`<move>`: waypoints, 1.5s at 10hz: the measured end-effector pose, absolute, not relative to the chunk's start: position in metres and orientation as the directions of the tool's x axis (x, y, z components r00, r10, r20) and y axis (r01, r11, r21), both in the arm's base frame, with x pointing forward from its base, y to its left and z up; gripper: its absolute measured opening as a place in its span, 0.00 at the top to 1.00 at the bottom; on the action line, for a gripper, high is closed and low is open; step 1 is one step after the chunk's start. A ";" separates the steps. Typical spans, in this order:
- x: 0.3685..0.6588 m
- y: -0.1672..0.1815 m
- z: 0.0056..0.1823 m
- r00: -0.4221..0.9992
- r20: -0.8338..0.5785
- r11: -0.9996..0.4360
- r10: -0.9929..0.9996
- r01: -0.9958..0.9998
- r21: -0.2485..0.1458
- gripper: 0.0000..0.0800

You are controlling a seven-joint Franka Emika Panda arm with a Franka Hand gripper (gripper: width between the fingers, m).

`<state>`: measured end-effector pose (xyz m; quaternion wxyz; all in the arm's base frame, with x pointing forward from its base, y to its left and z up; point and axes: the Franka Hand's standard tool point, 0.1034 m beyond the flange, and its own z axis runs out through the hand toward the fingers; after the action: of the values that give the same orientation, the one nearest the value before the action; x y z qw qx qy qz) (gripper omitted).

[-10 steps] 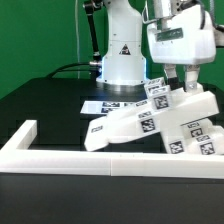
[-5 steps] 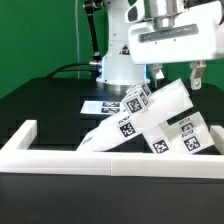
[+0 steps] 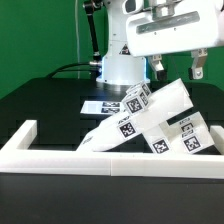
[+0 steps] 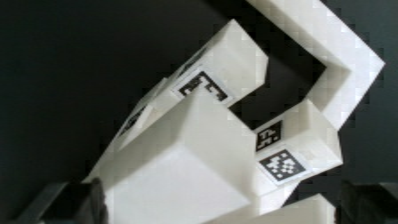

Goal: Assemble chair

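The white two-finger gripper [image 3: 178, 68] hangs open and empty above the matte-white tagged plastic chair [image 3: 150, 122], which leans propped against the long white border wall [image 3: 60, 150].

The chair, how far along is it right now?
Several white pieces already look joined into one tilted chair leaning by the border wall. Nothing is in hand: the gripper hangs above it, jaws open. Whether more pieces remain to be added, I cannot tell.

We count one joined matte-white blocky plastic chair structure [image 3: 155, 125], one low white border wall [image 3: 60, 152], one flat marker board [image 3: 100, 105].
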<state>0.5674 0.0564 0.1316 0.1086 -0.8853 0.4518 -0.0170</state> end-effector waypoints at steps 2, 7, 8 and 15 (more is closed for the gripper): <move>0.569 0.052 0.135 0.588 -0.064 -0.564 -0.807 -0.798 -0.213 0.19; 0.584 0.071 0.136 0.583 -0.068 -0.558 -0.809 -0.800 -0.219 0.19; 0.583 0.075 0.133 0.580 -0.072 -0.556 -0.811 -0.803 -0.214 0.19; 0.578 0.117 0.107 0.546 -0.077 -0.525 -0.834 -0.830 -0.188 0.19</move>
<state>0.5780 0.1174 0.1067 0.1014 -0.8733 0.4764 -0.0113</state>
